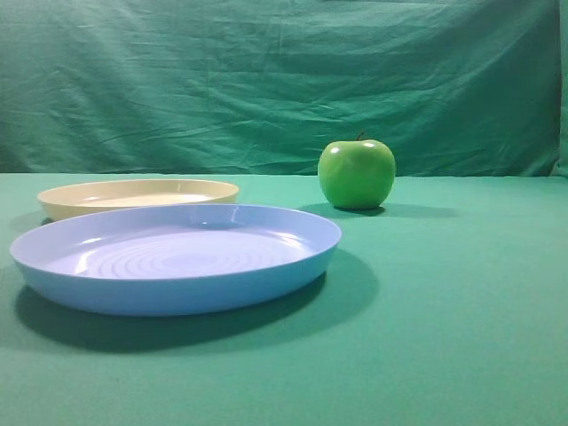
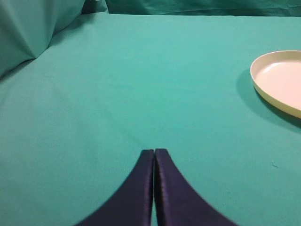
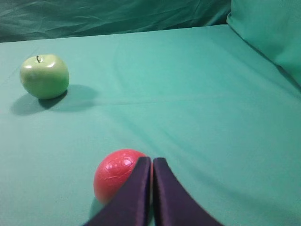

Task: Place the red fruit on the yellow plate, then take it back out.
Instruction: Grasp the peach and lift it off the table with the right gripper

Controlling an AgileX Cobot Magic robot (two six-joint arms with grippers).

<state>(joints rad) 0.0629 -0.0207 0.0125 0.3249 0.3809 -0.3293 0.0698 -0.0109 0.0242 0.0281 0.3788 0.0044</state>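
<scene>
A table (image 1: 461, 302) draped in green cloth, seen low from its near edge, with a wrinkled green cloth backdrop (image 1: 266, 80) hanging behind its far edge. Nearest in the exterior view, toward the left, sits a large light blue plate (image 1: 53, 275) with concentric rings in its floor. Just behind it, partly hidden by its rim, lies the smaller yellow plate (image 1: 62, 202), shallow, cream-coloured and holding nothing. Farther back and right of the middle, a shiny green apple (image 1: 357, 173) with a short stem stands upright on the cloth, well apart from both plates. In the left wrist view, the left gripper (image 2: 154, 151) hangs over bare cloth with its dark fingers pressed together, holding nothing; the yellow plate (image 2: 263, 89) shows at the right edge. In the right wrist view, the right gripper (image 3: 151, 160) is likewise closed, fingers together and clasping nothing. The red fruit (image 3: 115, 174) rests on the cloth just to the left of those fingers, partly hidden behind them; whether it touches them cannot be told. The green apple (image 3: 44, 75) lies beyond it, far left.
</scene>
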